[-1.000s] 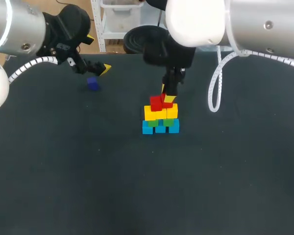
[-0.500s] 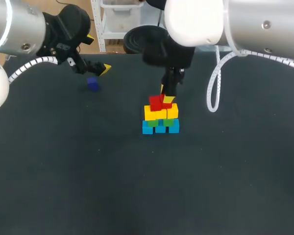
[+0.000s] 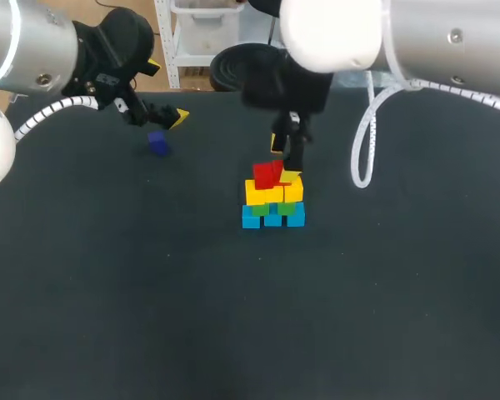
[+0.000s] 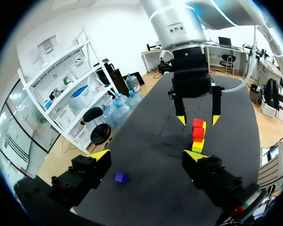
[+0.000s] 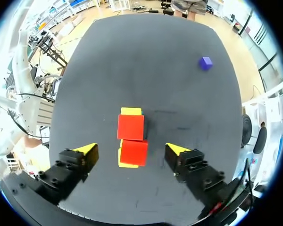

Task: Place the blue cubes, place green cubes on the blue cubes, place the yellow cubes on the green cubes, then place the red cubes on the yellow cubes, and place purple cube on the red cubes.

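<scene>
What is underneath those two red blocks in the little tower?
The red cubes sit on yellow cubes; below come green cubes, only slivers showing, then blue cubes on the table. The tower's far side is hidden.

Robotics lab: 2 robot arms [image 3: 447, 40] at black table [image 3: 233, 325].

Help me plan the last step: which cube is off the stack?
The purple cube, alone by the left end effector; all others sit in the stack.
</scene>
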Motion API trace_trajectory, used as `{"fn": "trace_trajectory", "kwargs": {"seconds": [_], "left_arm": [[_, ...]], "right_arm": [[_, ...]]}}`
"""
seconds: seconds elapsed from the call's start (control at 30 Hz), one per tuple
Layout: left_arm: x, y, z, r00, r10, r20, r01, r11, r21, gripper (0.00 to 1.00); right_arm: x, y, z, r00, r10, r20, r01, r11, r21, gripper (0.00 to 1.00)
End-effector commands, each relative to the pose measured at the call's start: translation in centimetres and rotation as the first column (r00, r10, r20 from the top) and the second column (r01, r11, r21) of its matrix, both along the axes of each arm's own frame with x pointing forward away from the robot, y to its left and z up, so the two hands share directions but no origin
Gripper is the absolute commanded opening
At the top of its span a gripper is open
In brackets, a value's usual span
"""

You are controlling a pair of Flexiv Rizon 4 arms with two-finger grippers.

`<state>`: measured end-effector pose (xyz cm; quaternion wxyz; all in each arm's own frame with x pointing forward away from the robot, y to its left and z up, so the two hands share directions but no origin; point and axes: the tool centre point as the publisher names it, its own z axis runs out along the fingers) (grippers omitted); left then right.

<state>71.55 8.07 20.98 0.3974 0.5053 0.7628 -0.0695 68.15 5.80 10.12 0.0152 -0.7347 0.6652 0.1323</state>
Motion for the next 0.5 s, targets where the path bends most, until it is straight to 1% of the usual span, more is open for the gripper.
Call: {"fn": "trace_trajectory", "kwargs": {"seconds": [0.03,0.1,0.13,0.23,0.5], "left_arm": [[0.0,0.2,0.0,1.0,-0.005,0.002,0.005,1.0,-0.005,1.0],[0.0,0.2,0.0,1.0,-0.005,0.002,0.005,1.0,-0.005,1.0],[0.0,0.2,0.0,1.0,-0.005,0.002,0.005,1.0,-0.005,1.0],[0.0,0.2,0.0,1.0,-0.005,0.002,0.005,1.0,-0.005,1.0],[0.0,0.2,0.0,1.0,-0.005,0.002,0.005,1.0,-0.005,1.0]], "right_arm": [[-0.7,-0.9,0.9,0.999,-0.019,0.031,0.019,1.0,0.021,1.0],[-0.7,-1.1,1.5,0.998,-0.035,0.052,0.033,0.999,0.034,1.0],[-0.8,-1.3,1.7,0.997,-0.042,0.061,0.04,0.999,0.026,1.0],[-0.9,-1.3,1.9,0.997,-0.041,0.06,0.04,0.999,0.026,1.0],[-0.9,-0.7,0.6,0.999,-0.015,0.032,0.015,1.0,0.013,1.0]]}}
